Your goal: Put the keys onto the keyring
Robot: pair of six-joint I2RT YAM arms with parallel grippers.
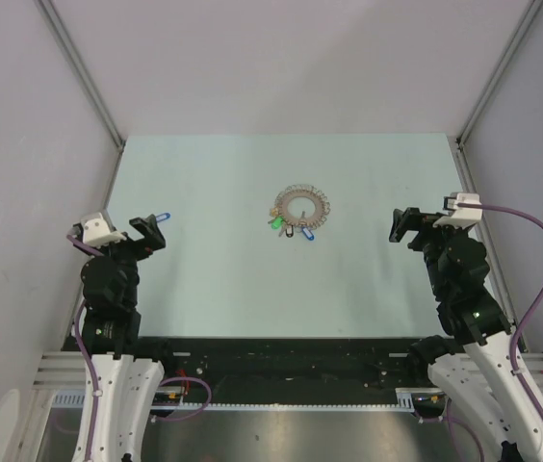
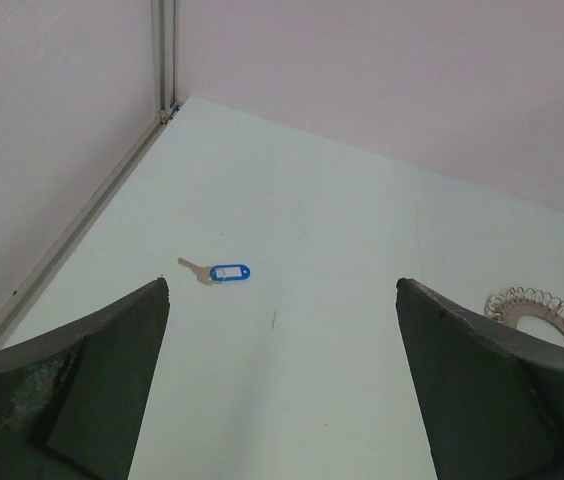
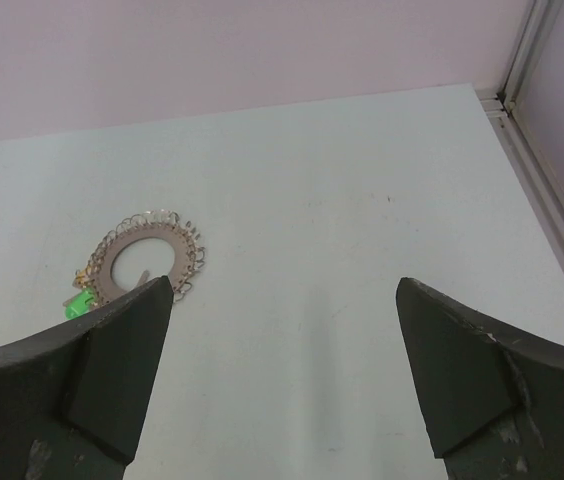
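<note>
The silver keyring [image 1: 301,208] lies flat at the table's middle, with green, blue and dark-headed keys [image 1: 288,229] bunched at its near-left rim. It also shows in the left wrist view [image 2: 544,312] and the right wrist view [image 3: 145,255], where a green key head [image 3: 79,304] peeks out. A lone key with a blue head [image 1: 163,217] lies at the left, just beyond my left gripper [image 1: 146,235]; it shows in the left wrist view [image 2: 228,272]. My left gripper [image 2: 282,330] is open and empty. My right gripper [image 1: 407,226] is open and empty, right of the ring.
Grey walls and metal frame posts [image 1: 84,72] enclose the pale green table [image 1: 223,289]. The table's left edge rail [image 2: 82,225] runs close beside the blue key. The right edge rail [image 3: 547,200] lies right of my right gripper.
</note>
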